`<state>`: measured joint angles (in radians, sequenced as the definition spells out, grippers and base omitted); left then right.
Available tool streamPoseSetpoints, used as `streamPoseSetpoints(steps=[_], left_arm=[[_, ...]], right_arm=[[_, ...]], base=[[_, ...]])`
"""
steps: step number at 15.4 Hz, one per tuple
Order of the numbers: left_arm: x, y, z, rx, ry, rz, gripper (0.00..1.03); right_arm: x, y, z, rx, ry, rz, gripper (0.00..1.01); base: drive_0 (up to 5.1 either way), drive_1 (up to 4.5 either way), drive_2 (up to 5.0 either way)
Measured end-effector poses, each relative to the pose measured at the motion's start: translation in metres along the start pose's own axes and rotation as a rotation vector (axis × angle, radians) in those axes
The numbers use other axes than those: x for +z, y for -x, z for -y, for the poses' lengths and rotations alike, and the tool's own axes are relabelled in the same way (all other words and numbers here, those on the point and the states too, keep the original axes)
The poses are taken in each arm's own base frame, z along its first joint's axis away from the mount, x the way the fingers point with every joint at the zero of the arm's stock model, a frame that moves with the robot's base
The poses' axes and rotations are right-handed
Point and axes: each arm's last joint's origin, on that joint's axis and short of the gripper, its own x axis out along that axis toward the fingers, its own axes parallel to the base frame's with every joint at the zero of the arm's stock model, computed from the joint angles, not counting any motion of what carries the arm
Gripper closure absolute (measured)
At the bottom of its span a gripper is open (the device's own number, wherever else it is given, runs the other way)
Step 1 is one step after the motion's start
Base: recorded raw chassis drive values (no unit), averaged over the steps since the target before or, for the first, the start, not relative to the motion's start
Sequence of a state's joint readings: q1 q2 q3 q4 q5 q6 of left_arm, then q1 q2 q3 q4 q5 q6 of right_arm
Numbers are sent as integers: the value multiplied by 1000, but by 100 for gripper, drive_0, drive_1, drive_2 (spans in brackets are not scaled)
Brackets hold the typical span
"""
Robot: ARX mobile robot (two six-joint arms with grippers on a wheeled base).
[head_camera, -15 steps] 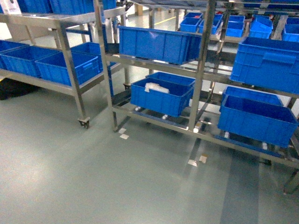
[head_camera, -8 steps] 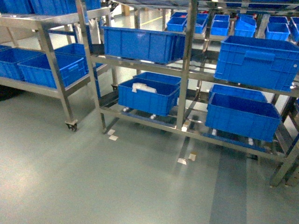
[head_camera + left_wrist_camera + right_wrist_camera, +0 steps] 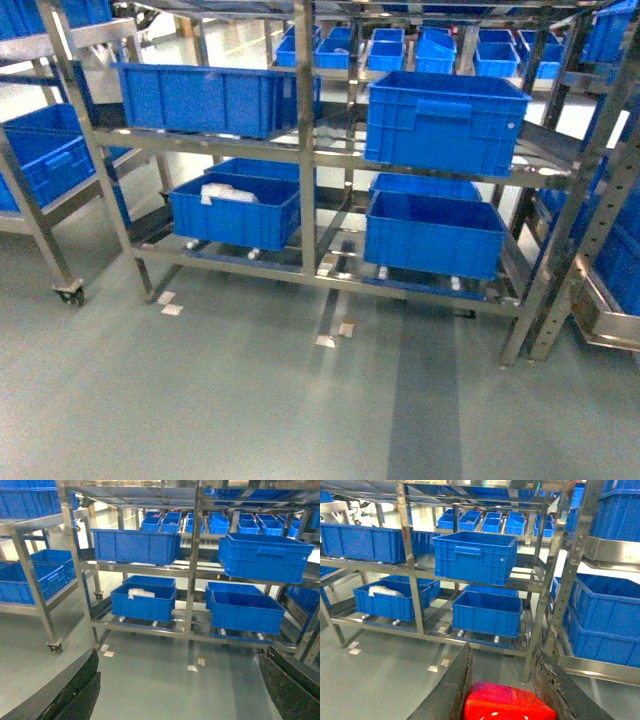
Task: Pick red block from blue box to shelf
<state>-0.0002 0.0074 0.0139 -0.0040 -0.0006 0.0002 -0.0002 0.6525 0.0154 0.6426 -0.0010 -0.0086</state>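
The red block [image 3: 507, 702] shows only in the right wrist view, glossy and close to the camera, wedged between the two dark fingers of my right gripper [image 3: 502, 652], which is shut on it. The shelf [image 3: 305, 150] stands ahead across the grey floor, a steel rack loaded with blue crates; it also appears as the shelf [image 3: 192, 580] and the shelf [image 3: 410, 565] in the wrist views. My left gripper [image 3: 182, 690] is open and holds nothing, its fingers wide apart at the bottom corners. Blue boxes are in view on the shelf. Neither gripper appears in the head view.
A lower crate [image 3: 232, 192] holds a white bundle. A wheeled rack [image 3: 40, 200] stands at the left and another rack [image 3: 600, 200] at the right. Tape marks [image 3: 335, 335] lie on the floor in front of the shelf.
The head view has swung to the right: the shelf and its crates have slid leftward in frame, and the wheeled rack at the left has partly left the picture.
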Motion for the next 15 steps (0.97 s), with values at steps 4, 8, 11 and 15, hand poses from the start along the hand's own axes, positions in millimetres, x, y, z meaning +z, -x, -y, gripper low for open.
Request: streamPoseSetpoints(steps=[4, 8, 11, 15], left_arm=[[0, 0, 0, -2, 0, 0, 5], [0, 0, 0, -1, 0, 0, 5], [0, 0, 0, -1, 0, -1, 5], [0, 0, 0, -1, 0, 0, 5]], right_arm=[[0, 0, 0, -2, 0, 0, 73], [0, 0, 0, -1, 0, 0, 73], [1, 0, 0, -1, 0, 6, 73], [0, 0, 0, -1, 0, -1, 73]], base=[[-112, -112, -112], [0, 0, 0], [3, 424, -418], [-1, 431, -432]])
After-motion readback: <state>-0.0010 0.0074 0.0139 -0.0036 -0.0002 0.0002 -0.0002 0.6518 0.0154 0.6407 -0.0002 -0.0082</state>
